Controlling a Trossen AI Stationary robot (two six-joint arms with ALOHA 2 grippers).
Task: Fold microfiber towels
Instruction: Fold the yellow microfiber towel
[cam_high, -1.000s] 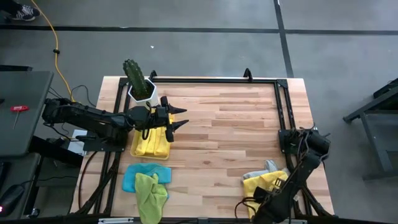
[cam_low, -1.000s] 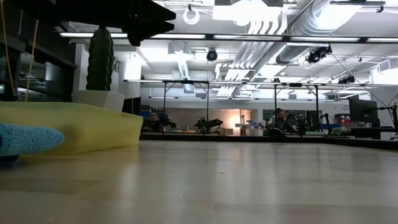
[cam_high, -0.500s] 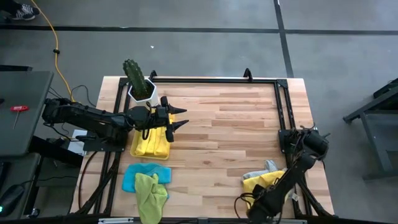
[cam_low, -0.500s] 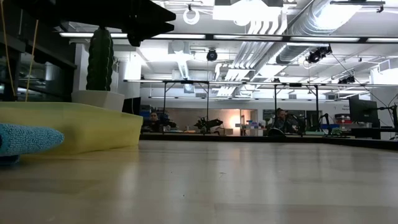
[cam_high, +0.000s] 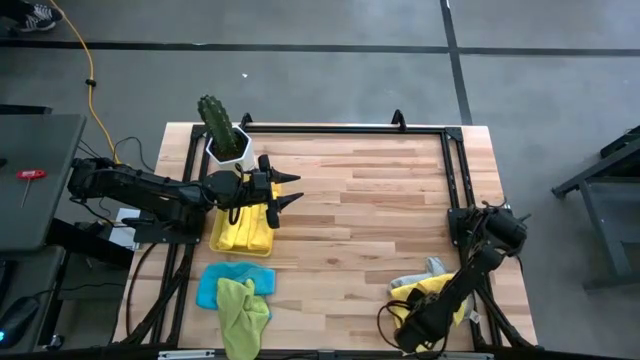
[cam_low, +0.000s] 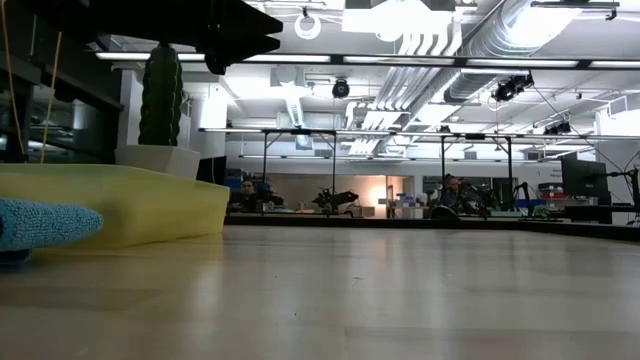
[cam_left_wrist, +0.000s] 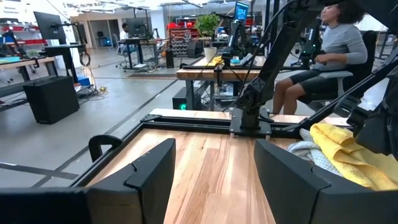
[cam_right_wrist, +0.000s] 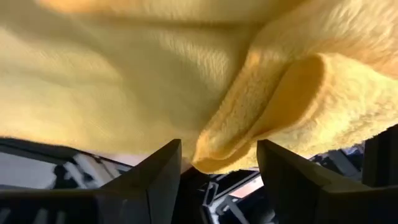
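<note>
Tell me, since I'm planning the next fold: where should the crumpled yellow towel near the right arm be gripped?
Probably its rolled edge, where the yellow towel doubles into a thick lip. The right pincer stands open just short of that lip, so closing straight on from there suits. The grey towel lies against it.

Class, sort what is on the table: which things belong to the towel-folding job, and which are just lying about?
Job:
bright yellow microfiber towels
grey towel
lime green towel
light blue towel
folded yellow towels in the translucent yellow plastic tray

Lying about:
green cactus in its white pot
</note>
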